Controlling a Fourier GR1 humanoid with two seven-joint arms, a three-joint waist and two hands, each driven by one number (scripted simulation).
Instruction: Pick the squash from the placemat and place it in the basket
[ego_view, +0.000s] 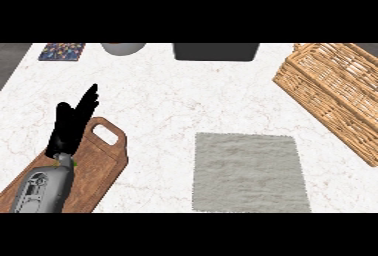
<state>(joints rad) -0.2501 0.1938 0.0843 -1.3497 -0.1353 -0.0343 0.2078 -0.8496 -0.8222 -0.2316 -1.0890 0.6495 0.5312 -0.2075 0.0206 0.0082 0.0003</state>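
The grey placemat (249, 172) lies flat on the marble counter, right of centre, and nothing rests on it. A wicker basket (336, 90) stands at the right edge, set at an angle; what shows of its inside holds nothing. No squash shows anywhere in the head view. My left hand (70, 127) is at the left, open with fingers straight and pointing up, above a wooden board and far from both placemat and basket. It holds nothing. My right hand does not show.
A wooden cutting board (100, 170) with a handle hole lies under my left forearm. Along the far edge are a colourful patterned square (62, 51), a grey bowl (123, 48) and a dark box (216, 51).
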